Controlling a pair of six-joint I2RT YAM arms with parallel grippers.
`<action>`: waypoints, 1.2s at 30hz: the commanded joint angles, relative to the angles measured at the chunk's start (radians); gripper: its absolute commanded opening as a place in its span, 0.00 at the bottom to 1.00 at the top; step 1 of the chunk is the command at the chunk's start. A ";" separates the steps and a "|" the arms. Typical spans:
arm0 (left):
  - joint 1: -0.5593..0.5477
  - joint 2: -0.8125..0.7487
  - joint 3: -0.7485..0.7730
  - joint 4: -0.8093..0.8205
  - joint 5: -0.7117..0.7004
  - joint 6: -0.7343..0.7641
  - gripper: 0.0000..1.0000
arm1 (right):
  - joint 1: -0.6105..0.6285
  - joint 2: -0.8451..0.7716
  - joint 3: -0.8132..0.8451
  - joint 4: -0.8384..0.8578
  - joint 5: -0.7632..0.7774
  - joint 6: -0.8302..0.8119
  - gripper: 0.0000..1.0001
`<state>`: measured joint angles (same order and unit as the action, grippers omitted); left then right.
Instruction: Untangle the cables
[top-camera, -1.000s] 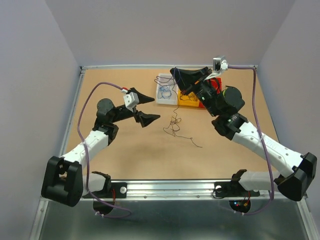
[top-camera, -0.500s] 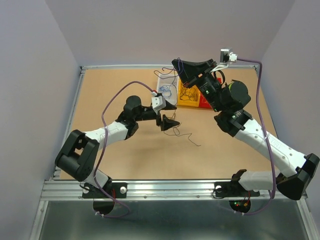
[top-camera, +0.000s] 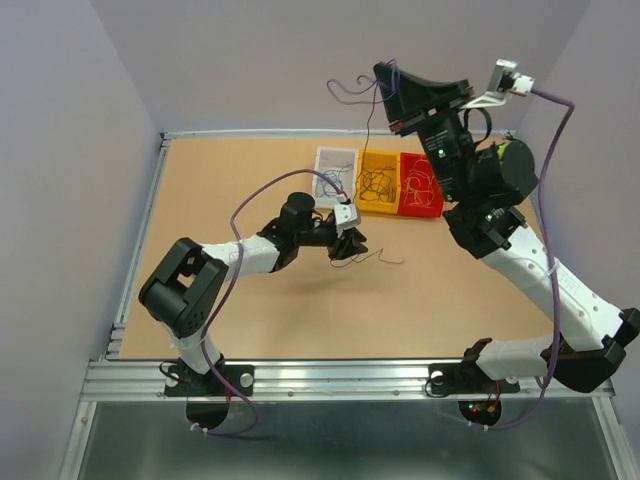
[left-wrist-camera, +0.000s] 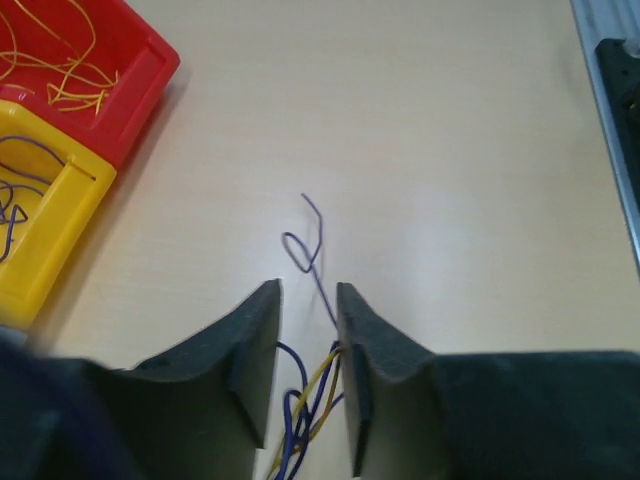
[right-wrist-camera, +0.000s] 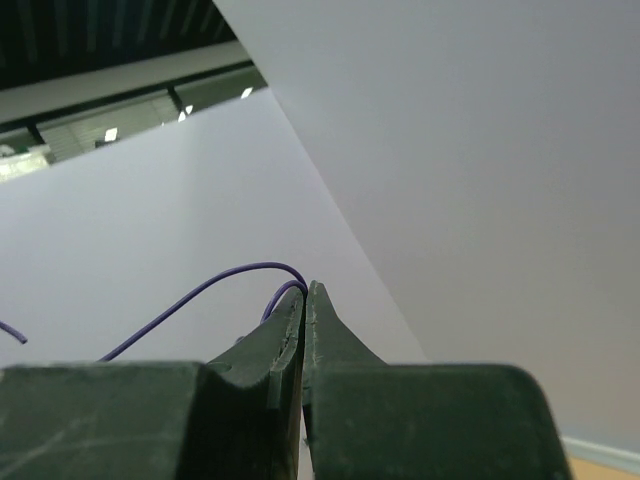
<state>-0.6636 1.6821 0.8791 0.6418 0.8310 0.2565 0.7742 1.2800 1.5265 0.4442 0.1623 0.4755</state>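
Low in the centre of the overhead view, the left gripper (left-wrist-camera: 307, 292) reaches across the table (top-camera: 250, 320) into the cables (left-wrist-camera: 300, 425). Blue and yellow strands run up between its fingers. Its jaws stand part-way apart with a gap beside the strands, so it looks released rather than pinching, though contact low between the pads is hard to make out. It is likely closing to grip the strands. Just beyond its tips a blue curl (left-wrist-camera: 305, 245) trails over the bare wood. Farther back, at the upper left of the left wrist view, a yellow bin (left-wrist-camera: 60, 230) and a red bin (left-wrist-camera: 150, 70) sit side by side. The yellow bin holds bluish strands and the red bin orange ones, so they are presumably for sorting by colour. Farthest and highest, at the top of the overhead view, the right gripper (right-wrist-camera: 303, 290) is clenched on a purple-blue strand (right-wrist-camera: 200, 292). It holds the strand well above the table, probably so its length can draw free of the tangle.
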 joint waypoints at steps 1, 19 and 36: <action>0.002 0.021 0.067 -0.079 -0.043 0.059 0.35 | 0.008 -0.016 0.179 0.038 0.100 -0.063 0.00; 0.012 0.150 0.189 -0.309 -0.164 0.023 0.30 | 0.008 0.018 0.431 -0.087 0.279 -0.241 0.01; 0.248 -0.245 0.052 -0.225 0.123 -0.085 0.19 | -0.047 0.125 0.193 0.047 0.419 -0.365 0.01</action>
<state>-0.3969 1.5372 0.9688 0.3626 0.8715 0.1978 0.7631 1.3762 1.7302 0.4236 0.5545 0.1345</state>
